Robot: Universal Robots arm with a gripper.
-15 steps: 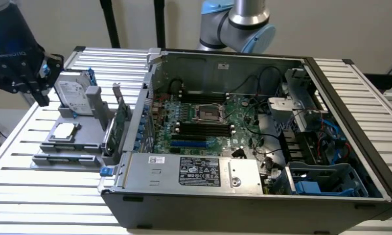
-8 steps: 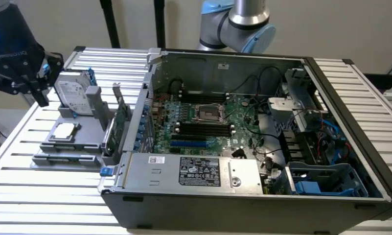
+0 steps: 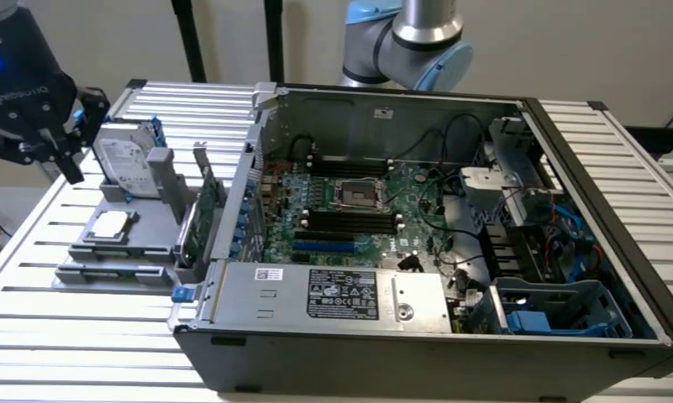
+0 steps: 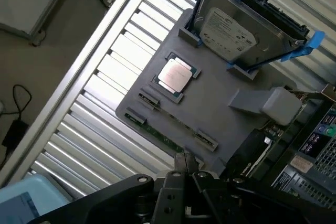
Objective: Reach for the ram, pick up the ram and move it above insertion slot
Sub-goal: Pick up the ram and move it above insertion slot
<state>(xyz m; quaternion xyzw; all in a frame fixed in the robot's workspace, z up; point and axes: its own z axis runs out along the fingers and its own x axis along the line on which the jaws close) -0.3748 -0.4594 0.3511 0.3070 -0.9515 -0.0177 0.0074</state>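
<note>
A: What is sitting on that silver table (image 3: 34,344) with the long ridges?

B: A big open computer case (image 3: 426,353) is sitting on it. A gray holder (image 4: 210,93) is lying just beside the case, on the exterior view's left.

A: Where is the ram sitting?

B: The ram (image 4: 157,132) is standing on its thin edge in a groove of the gray holder. It is a skinny green stick between two little clips. A shiny square processor (image 4: 175,74) is lying near it, and a hard drive (image 4: 228,30) with blue rails is leaning up on the same holder.

A: And the gripper?

B: The gripper (image 3: 47,158) (image 4: 184,160) is hanging in the air near the holder, well apart from the case. Its fingers are pressing together with nothing between them, and it is not touching the ram.

A: Where is the insertion slot lying?

B: The insertion slot (image 3: 353,220) is lying inside the case on the green motherboard (image 3: 417,195) — one of several long black ones side by side, near a shorter blue slot (image 3: 327,248).

A: Anything else?

B: A green expansion card (image 3: 207,210) is standing upright between the holder and the case wall.
</note>
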